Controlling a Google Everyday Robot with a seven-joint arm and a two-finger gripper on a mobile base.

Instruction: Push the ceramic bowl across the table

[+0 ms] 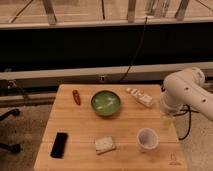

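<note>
Tool (pixel 167 121) hangs off the white arm (pixel 186 92) at the right edge of the frame, just over the counter's right rim, jaws spread wide w/ nothing in them. Round shallow dark-green ceramic bowl (pixel 106 103), paler green inside w/ whitish streaks, sits upper-centre on the small light wooden plank-grain counter (pixel 75 122), well apart from the tool. Push not begun, I'd say.

Clutter all round: small red pepper-like obj. (pixel 76 96) to the bowl's left, white oblong packet (pixel 140 96) lying at a slant between bowl and tool, white cup (pixel 147 139) at lower right near the tool, pale square block (pixel 105 144) below the bowl, flat black rectangular thing (pixel 59 144) lower left.

Risks: a straight run from the right would likely catch the white packet first and shove that instead. Coming in low, arm could clip the cup & tip it. A glazed round side can slip off one finger, so an off-centre push prob. spins or veers the bowl. Push leftward too far and the pepper gets swept along; too hard and the bowl goes over the counter edge. It's ceramic, so it'd break.
</note>
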